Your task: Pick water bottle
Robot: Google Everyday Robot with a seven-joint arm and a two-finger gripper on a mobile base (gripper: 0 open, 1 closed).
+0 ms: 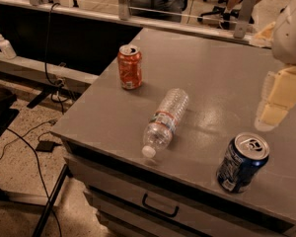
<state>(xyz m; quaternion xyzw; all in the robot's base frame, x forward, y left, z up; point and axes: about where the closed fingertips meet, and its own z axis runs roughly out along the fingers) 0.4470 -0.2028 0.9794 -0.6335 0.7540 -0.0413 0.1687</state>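
Note:
The water bottle (pixel 165 118) is clear ribbed plastic with a white cap and a red-and-blue label band. It lies on its side in the middle of the grey table (pixel 212 73), cap toward the front edge. My gripper (pixel 275 102) is cream-coloured and hangs above the table at the right edge of the view. It is to the right of the bottle, apart from it and holding nothing.
An orange can (pixel 129 66) stands upright near the table's left edge, behind the bottle. A dark blue can (pixel 242 162) stands near the front edge, just below the gripper. Drawers (pixel 160 206) sit under the tabletop. Cables lie on the floor at left.

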